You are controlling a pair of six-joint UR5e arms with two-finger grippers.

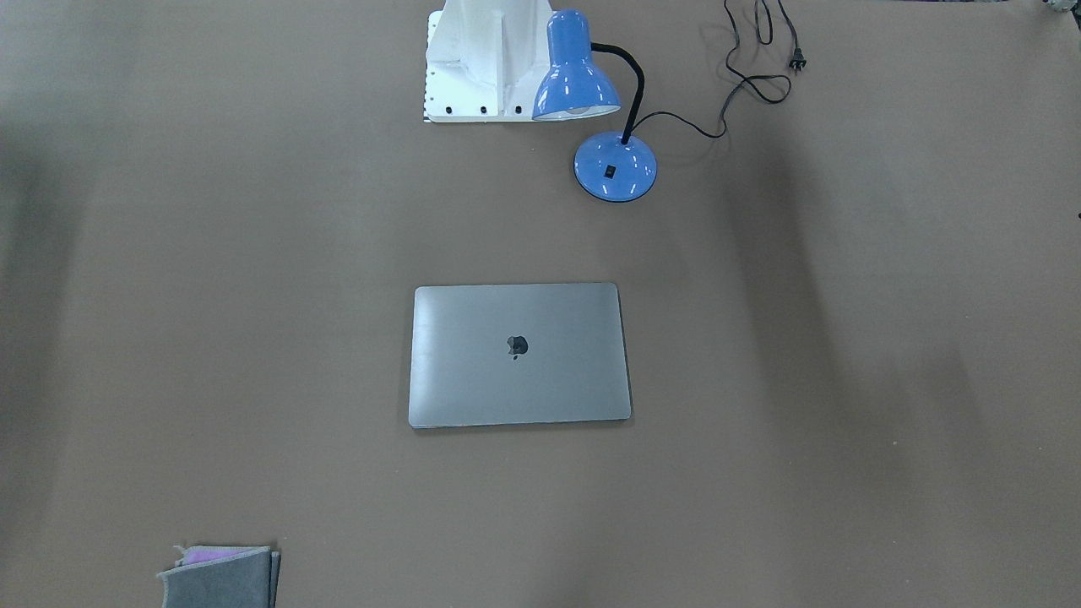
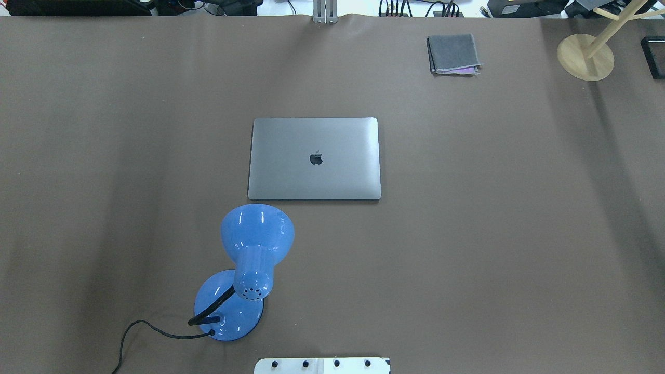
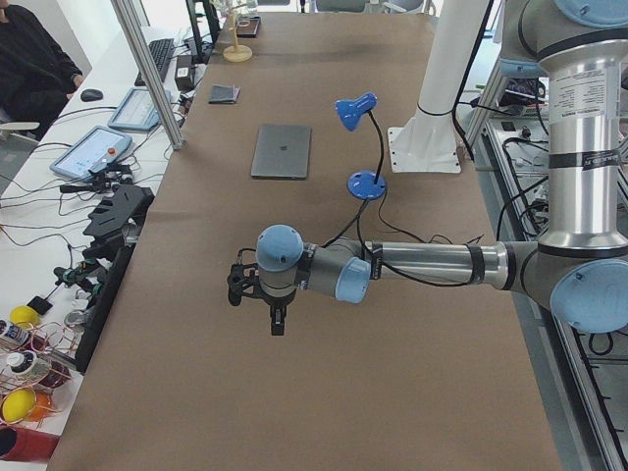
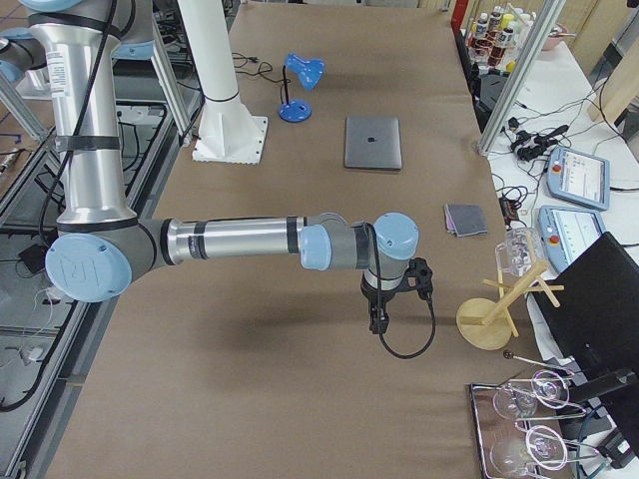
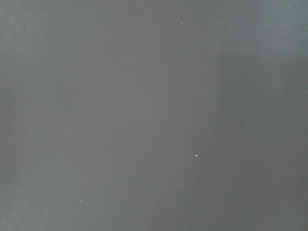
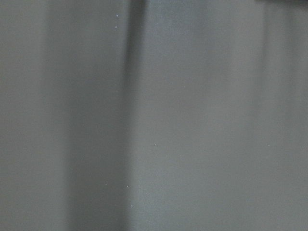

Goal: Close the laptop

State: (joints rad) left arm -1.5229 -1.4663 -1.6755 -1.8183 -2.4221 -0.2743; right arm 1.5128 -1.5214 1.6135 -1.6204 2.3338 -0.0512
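The laptop (image 2: 314, 158) lies flat in the middle of the brown table with its lid fully down and the dark apple logo facing up. It also shows in the front-facing view (image 1: 519, 355), the left view (image 3: 282, 150) and the right view (image 4: 373, 142). Both grippers show only in the side views. My left gripper (image 3: 278, 322) hangs over the table's left end, far from the laptop. My right gripper (image 4: 379, 319) hangs over the right end, also far from it. I cannot tell whether either is open or shut. Both wrist views show only blurred bare table.
A blue desk lamp (image 2: 244, 270) stands just in front of the laptop on my left, its black cord (image 2: 150, 330) trailing left. A grey folded cloth (image 2: 453, 53) lies at the far right. A wooden stand (image 2: 585, 56) is at the far right corner. The white robot base (image 1: 481, 63) stands at the near edge, to the right of the lamp.
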